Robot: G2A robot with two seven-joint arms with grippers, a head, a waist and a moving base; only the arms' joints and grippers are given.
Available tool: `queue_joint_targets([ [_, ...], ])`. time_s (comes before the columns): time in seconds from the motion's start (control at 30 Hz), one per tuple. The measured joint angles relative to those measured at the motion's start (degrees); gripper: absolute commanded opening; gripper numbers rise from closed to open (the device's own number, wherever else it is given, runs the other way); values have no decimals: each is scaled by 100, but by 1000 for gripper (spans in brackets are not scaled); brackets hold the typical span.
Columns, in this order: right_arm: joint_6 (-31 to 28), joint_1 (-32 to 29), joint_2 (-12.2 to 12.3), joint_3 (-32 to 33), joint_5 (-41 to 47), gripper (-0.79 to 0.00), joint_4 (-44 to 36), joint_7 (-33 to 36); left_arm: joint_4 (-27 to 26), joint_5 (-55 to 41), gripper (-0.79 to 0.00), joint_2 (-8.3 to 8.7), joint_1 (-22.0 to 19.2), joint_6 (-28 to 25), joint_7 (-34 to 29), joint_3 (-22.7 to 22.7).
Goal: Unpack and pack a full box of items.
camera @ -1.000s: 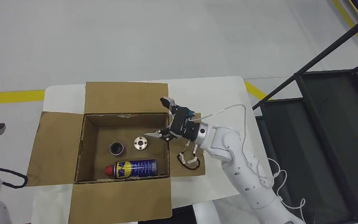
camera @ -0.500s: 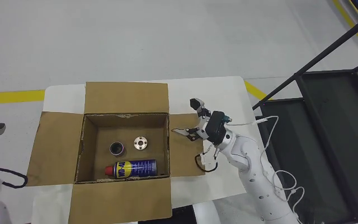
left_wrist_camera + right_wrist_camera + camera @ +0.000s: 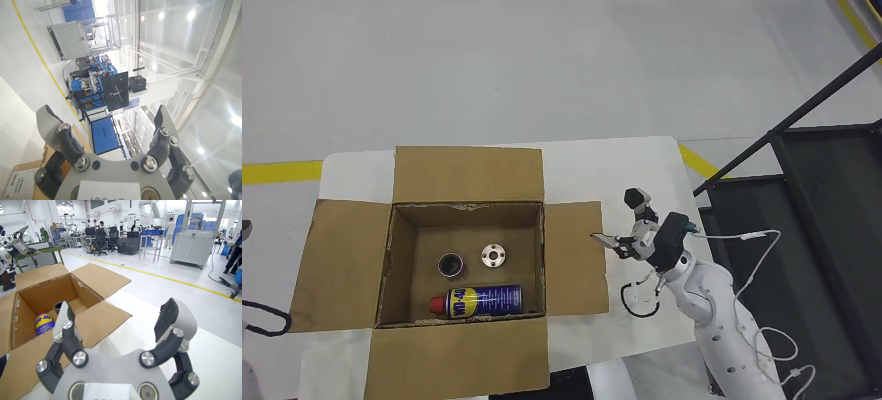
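An open cardboard box stands on the white table with all flaps folded out. Inside lie a blue-and-yellow spray can, a black cylinder and a small silver flanged part. My right gripper hangs open and empty over the table just past the box's right flap. Its wrist view looks past the gripper into the box, at the can and the cylinder. My left gripper is open and empty, pointing up at the ceiling.
A dark metal stair frame stands close to the table's right side. A cardboard flap with a shipping label lies under the left gripper. Bare table shows to the right of the box.
My right gripper has drawn back to the right, from over the box's right wall to over the table beyond the right flap, still open and empty. The box contents have not moved.
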Motion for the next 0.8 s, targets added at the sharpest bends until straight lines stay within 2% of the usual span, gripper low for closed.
queue_joint_targets([
  [0.27,141,-294,35,213,247,0,94,-299,0,0,0,0,0,0,0,0],
  [0.8,146,-294,35,215,248,0,93,-300,0,0,0,0,0,0,0,0],
])
